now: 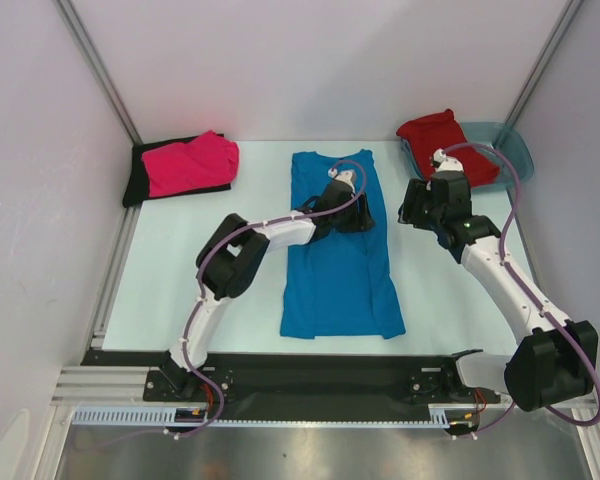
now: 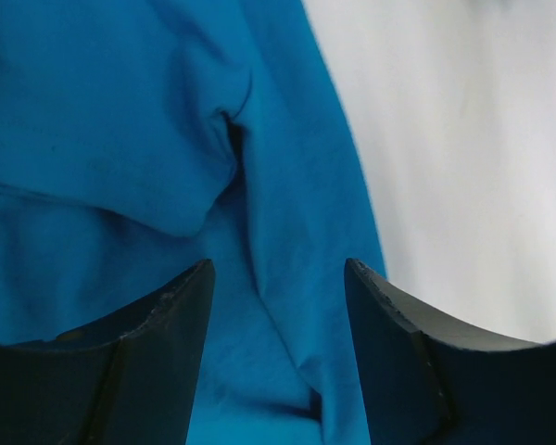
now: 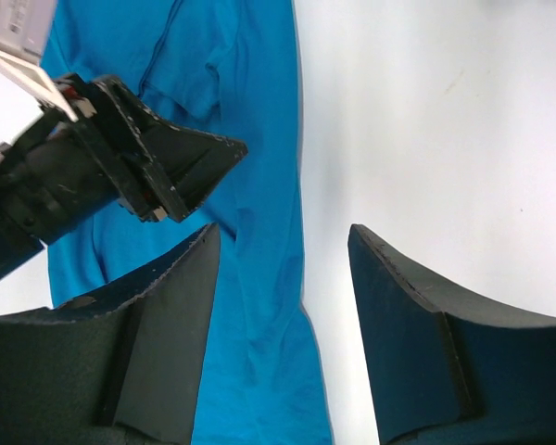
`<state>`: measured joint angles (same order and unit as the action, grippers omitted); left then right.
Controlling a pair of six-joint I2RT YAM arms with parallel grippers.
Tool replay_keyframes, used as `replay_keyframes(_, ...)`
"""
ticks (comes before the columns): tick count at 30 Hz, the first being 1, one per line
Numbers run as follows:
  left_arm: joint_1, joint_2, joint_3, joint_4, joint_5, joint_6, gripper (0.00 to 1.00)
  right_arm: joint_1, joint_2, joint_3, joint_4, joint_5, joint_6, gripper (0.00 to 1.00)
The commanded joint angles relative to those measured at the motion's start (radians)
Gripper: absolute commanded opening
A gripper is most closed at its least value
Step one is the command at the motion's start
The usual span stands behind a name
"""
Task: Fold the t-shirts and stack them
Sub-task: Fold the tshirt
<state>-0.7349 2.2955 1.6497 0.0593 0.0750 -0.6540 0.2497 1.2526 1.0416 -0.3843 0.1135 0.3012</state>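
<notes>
Top external view: blue t-shirt (image 1: pixel 335 270) lies mid-table, narrowed lengthwise, cross-fold outstanding. Pink t-shirt (image 1: pixel 190 162) sits folded on black t-shirt (image 1: pixel 135 182); red t-shirt (image 1: pixel 435 135) lies unfolded in teal tub (image 1: pixel 515 152). My left pincer (image 2: pixel 278 269) stands part-open over blue cloth, holding nothing; my right pincer (image 3: pixel 283 232) is likewise part-open and empty beside its edge.

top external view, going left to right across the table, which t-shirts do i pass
hot pink cloth t-shirt → bright blue cloth t-shirt, spread flat → red cloth t-shirt
</notes>
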Motion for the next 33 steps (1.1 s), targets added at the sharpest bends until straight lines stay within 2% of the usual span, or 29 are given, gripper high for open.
replay_keyframes(1,-0.008,0.012,0.044,-0.026,-0.038,0.002,0.64,-0.009,-0.021,-0.005,0.027,-0.014,-0.011,0.63)
replay_keyframes(8,-0.008,0.031,0.070,-0.029,-0.050,-0.001,0.58,-0.013,-0.016,-0.011,0.030,-0.031,-0.011,0.63)
replay_keyframes(11,-0.008,0.047,0.085,-0.027,-0.047,-0.006,0.44,-0.016,-0.013,-0.012,0.030,-0.032,-0.011,0.63)
replay_keyframes(13,-0.009,0.059,0.096,-0.030,-0.044,-0.007,0.38,-0.018,-0.015,-0.014,0.028,-0.034,-0.014,0.63)
replay_keyframes(14,-0.009,0.062,0.105,-0.033,-0.044,-0.009,0.29,-0.020,-0.013,-0.014,0.030,-0.037,-0.014,0.63)
replay_keyframes(19,-0.009,0.065,0.116,-0.033,-0.046,-0.009,0.21,-0.023,-0.009,-0.014,0.028,-0.048,-0.014,0.63)
replay_keyframes(25,-0.009,0.044,0.116,-0.029,-0.049,0.008,0.02,-0.024,-0.005,-0.017,0.032,-0.054,-0.013,0.63)
replay_keyframes(33,-0.003,-0.043,0.167,-0.088,-0.073,0.097,0.00,-0.024,-0.002,-0.025,0.028,-0.077,-0.010,0.64)
